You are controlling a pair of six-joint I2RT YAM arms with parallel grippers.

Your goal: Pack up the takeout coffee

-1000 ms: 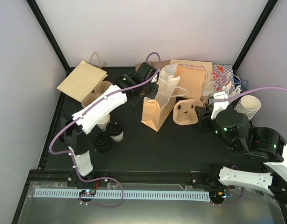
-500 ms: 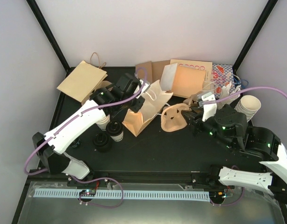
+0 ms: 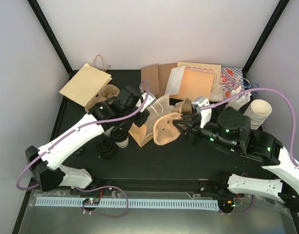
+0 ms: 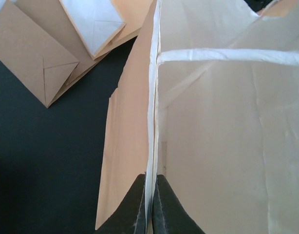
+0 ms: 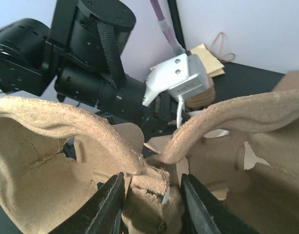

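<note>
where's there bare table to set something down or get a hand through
Roomiest: the front strip of table, between the lidded cups and the right arm, in front of the paper bag and pulp tray. A smaller gap sits at the back edge, beside the flat brown bag. Centre and back right are crowded.

The black counter point(image 3: 188, 158) carries a flat brown bag point(image 3: 85, 84) at the far left, more flat bags point(image 3: 196, 82) along the far edge, a patterned bag point(image 3: 231, 79) and stacked lidless cups point(image 3: 260, 110) at the right, and a black-lidded cup point(image 3: 121, 137) beside a second lidded cup point(image 3: 106, 147) at the near left.
</note>
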